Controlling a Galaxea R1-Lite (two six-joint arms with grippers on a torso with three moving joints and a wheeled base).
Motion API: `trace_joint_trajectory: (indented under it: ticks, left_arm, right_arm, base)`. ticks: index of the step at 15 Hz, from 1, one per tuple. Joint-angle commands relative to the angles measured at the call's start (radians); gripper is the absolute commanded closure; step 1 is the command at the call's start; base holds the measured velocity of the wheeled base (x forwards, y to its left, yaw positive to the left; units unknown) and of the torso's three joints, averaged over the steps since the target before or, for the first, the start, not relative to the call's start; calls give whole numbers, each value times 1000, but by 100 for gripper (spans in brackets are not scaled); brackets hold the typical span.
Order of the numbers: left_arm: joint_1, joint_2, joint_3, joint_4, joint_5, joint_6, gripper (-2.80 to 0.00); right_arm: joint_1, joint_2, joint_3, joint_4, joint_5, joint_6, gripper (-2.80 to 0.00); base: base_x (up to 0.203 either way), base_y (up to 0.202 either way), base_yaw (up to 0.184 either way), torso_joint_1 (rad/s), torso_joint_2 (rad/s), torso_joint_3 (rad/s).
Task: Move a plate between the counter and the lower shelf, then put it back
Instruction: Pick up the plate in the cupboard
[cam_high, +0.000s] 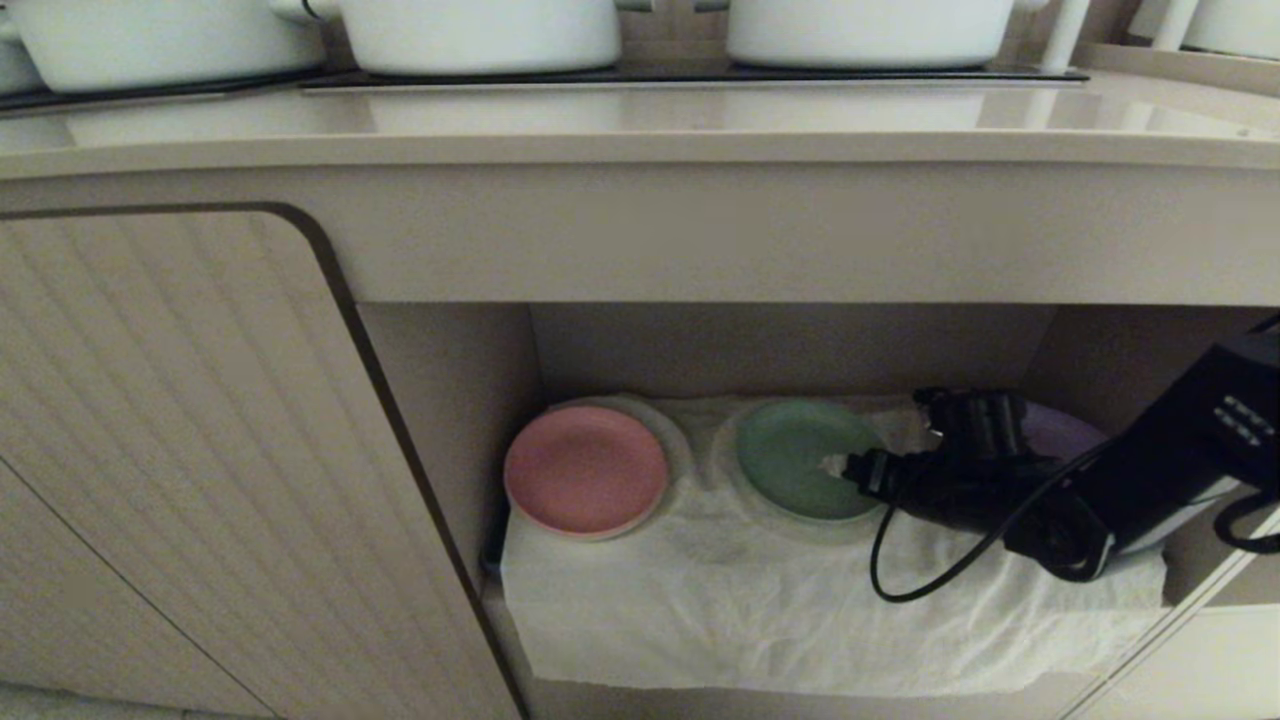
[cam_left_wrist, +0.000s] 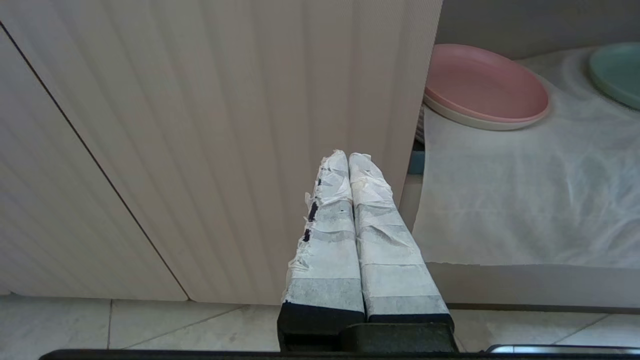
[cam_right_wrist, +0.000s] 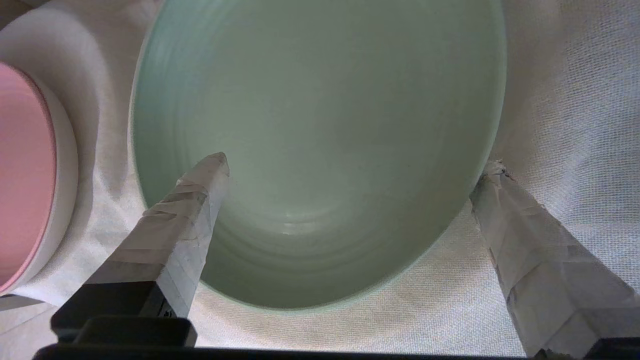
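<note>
The plate is not yet gripped on the lower shelf; the right gripper is held wide over it.

no legible txt, labels, nos. anywhere

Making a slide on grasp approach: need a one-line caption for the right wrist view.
Open right gripper over the mint-green plate on the cloth-draped lower shelf, pink plate alongside.

On the lower shelf I count four plates: one pink plate stacked on a cream-white plate, one green plate, one purple plate. Three white pots sit on the counter.
</note>
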Motion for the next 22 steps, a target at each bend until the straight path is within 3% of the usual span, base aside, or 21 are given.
trace_joint_trajectory:
  ticks: [1, 17, 18, 22]
  left_arm:
    - [0, 0, 0, 0, 0, 0, 0]
    - [0, 0, 0, 0, 0, 0, 0]
    - [0, 0, 0, -1, 0, 0, 0]
    - [0, 0, 0, 0, 0, 0, 0]
  right_arm:
    - [0, 1, 0, -4, 1, 2, -280]
    - [5, 1, 8, 0, -10, -1, -280]
    - [5, 1, 8, -2, -10, -1, 0]
    - [5, 12, 2, 6, -25, -2, 0]
  base:
    - [0, 0, 0, 0, 0, 0]
    - [0, 0, 0, 0, 0, 0]
    - [0, 0, 0, 0, 0, 0]
    - [0, 0, 0, 0, 0, 0]
